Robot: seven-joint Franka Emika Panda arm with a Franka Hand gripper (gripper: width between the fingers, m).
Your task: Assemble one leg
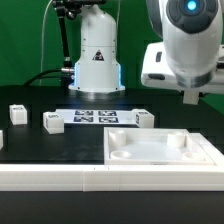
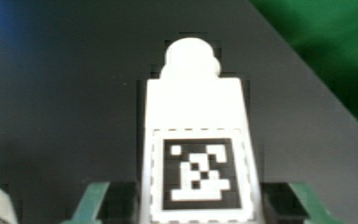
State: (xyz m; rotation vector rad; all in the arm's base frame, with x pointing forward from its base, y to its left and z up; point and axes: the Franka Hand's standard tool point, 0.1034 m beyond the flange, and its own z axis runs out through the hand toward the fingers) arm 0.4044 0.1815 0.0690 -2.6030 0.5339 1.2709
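In the wrist view the leg [image 2: 202, 110], a white squarish post with a rounded peg at its far end and a black-and-white tag on its face, stands between my green fingers [image 2: 101, 203]. My gripper [image 2: 204, 200] is shut on the leg's near end and holds it in the air, peg pointing away from the camera. In the exterior view my gripper [image 1: 190, 95] hangs at the right, above the far edge of the wide white panel [image 1: 160, 150]. The held leg is hard to make out there.
Other loose legs lie on the black table [image 1: 17, 114], [image 1: 52, 121], [image 1: 140, 118]. The marker board [image 1: 97, 117] lies in front of the robot base [image 1: 95, 60]. A long white rail [image 1: 50, 178] runs along the front.
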